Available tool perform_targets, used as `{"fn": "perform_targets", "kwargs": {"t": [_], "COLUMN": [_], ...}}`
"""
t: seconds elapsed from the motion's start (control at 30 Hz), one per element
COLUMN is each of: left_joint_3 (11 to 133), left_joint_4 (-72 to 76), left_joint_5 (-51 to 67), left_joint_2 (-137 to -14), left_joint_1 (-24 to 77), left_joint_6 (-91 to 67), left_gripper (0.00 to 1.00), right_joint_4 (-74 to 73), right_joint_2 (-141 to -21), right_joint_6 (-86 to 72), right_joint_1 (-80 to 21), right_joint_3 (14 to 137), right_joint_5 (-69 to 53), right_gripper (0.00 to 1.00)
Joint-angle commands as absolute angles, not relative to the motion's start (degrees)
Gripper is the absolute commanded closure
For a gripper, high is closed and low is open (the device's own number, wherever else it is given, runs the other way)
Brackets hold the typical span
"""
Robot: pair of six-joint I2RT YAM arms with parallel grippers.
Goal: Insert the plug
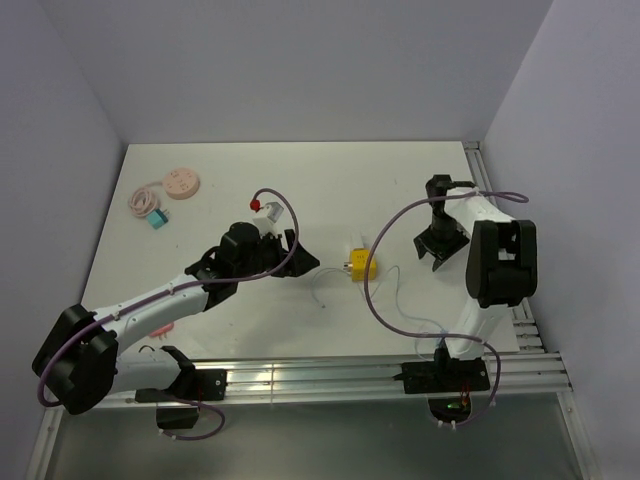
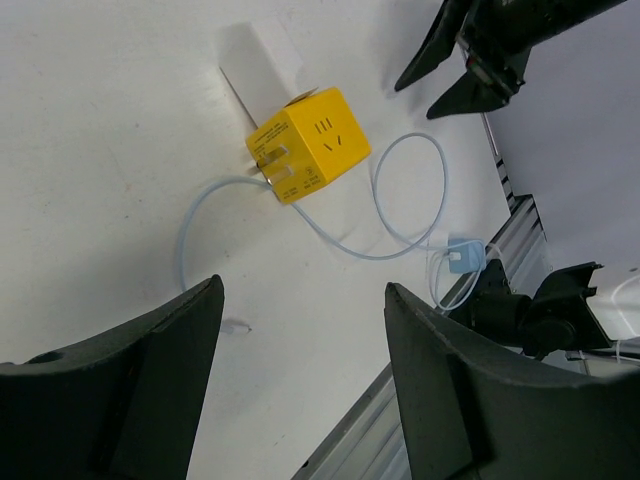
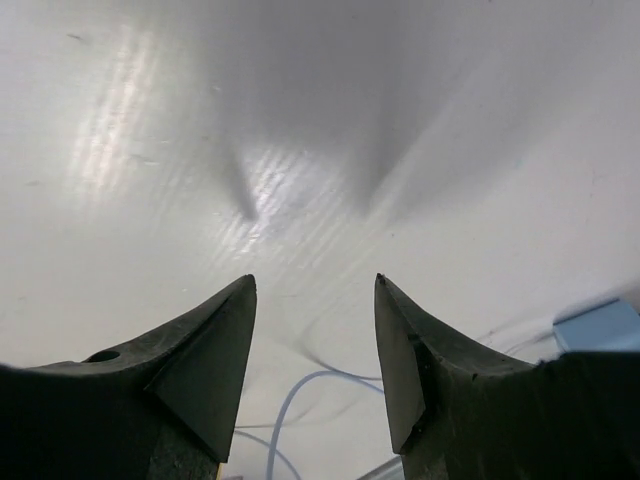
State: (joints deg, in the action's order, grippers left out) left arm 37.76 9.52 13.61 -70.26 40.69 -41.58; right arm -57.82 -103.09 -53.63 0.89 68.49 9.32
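A yellow cube socket [image 1: 361,267] lies mid-table with a white block [image 1: 357,246] against its far side. In the left wrist view the yellow cube socket [image 2: 305,145] shows metal contacts on its near-left face. A thin pale-blue cable [image 2: 400,200] runs past that face and loops to a small blue connector [image 2: 463,255]. Its other end is a small white plug tip [image 2: 237,326] lying on the table. My left gripper [image 2: 302,285] hovers open left of the cube, holding nothing. My right gripper [image 3: 314,280] is open over bare table right of the cube, with the cable [image 3: 290,400] below it.
A pink disc [image 1: 183,184], a coiled pink cord [image 1: 143,197] and a teal block [image 1: 157,220] sit at the far left. A metal rail [image 1: 350,375] runs along the near edge. The walls close in at the back and the right.
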Motion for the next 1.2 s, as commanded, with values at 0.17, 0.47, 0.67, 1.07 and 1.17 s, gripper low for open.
{"fn": "perform_targets", "kwargs": {"t": [0.17,0.47,0.67,1.07,1.17], "left_joint_3": [40.17,39.82,39.81,40.34,40.34], "left_joint_4": [10.55,10.19,10.46,8.18,7.12], "left_joint_5": [14.5,15.03,15.12,14.07,13.36], "left_joint_2": [-70.4,-69.44,-68.38,-67.76,-67.24], "left_joint_1": [40.87,40.78,40.78,40.78,40.78], "left_joint_6": [-40.87,-40.87,-41.22,-40.34,-39.99], "left_gripper": [0.3,0.3,0.3,0.3,0.29], "right_joint_4": [-65.38,-74.7,-74.71,-65.13,-65.83], "right_joint_2": [-87.73,-65.32,-64.42,-76.63,-80.32], "right_joint_6": [-52.47,-67.65,-70.84,-71.72,-71.98], "right_joint_1": [0.53,-9.13,-10.81,-10.81,-11.07], "right_joint_3": [65.4,52.13,48.7,46.32,46.06], "right_joint_5": [12.57,2.63,5.8,9.85,8.7], "right_gripper": [0.42,0.41,0.41,0.41,0.41]}}
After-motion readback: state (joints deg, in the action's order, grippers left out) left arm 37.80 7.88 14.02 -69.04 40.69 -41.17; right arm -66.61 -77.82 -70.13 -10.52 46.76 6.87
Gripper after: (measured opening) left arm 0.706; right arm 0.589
